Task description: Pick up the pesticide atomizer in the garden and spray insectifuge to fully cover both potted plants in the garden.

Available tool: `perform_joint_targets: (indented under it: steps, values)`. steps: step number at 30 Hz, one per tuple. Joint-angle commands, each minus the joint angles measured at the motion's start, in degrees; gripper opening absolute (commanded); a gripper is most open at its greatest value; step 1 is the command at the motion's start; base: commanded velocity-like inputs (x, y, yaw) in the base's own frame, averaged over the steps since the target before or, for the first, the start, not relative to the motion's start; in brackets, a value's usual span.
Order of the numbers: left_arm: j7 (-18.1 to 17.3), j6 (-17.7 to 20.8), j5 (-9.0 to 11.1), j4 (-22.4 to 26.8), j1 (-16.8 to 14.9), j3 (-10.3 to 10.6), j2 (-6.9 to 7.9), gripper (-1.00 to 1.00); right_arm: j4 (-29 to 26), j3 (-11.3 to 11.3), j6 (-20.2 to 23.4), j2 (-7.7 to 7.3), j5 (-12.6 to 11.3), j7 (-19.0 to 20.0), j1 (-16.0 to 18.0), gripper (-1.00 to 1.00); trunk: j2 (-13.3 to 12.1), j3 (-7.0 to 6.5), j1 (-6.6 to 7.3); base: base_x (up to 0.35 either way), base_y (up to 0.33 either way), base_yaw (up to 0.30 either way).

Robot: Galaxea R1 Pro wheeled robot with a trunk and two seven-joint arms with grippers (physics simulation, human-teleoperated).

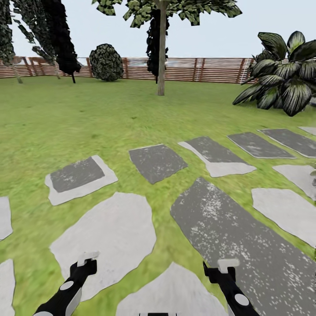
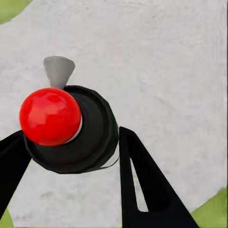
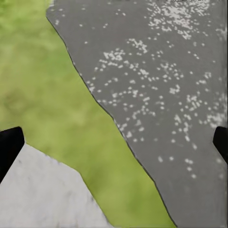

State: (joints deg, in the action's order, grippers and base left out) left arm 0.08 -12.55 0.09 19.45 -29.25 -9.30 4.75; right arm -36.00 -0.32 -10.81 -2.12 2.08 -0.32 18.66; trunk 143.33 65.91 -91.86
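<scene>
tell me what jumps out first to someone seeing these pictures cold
Grey and white stepping stones fan across the green lawn ahead of the robot's two arms. A big dark broad-leaved bush stands at the right, and a thin tree trunk rises before the brown slatted fence. In the left wrist view, a glossy red ball sits on a black round part.

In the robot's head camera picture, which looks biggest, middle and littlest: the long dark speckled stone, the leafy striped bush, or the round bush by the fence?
1. The long dark speckled stone, though it lies nearest the camera.
2. The leafy striped bush.
3. The round bush by the fence, though it stands farthest away, so its real size is unsure.
</scene>
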Motion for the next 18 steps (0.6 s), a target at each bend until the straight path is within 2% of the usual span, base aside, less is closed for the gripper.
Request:
perform_joint_targets:
  steps: [1, 7, 18]
  values:
    - [0.0, -0.2, 0.0, 0.0, 0.0, -0.1, 0.00, -1.00, 0.1, 0.0, -0.2, 0.01, 0.2, 0.0, 0.0, 1.00, 0.0, 0.04, -0.02, 0.340, 0.000, -0.264]
    - [0.0, -0.2, 0.1, 0.0, 0.0, -0.1, 0.02, -1.00, 0.1, 0.0, -0.2, 0.00, 0.2, 0.0, 0.0, 1.00, 0.0, 0.04, -0.02, 0.340, 0.008, -0.264]
    - [0.0, -0.2, 0.0, -0.1, 0.0, -0.1, 0.00, -1.00, 0.1, 0.0, -0.2, 0.01, 0.2, 0.0, 0.1, 1.00, 0.0, 0.04, -0.02, 0.340, 0.073, -0.267]
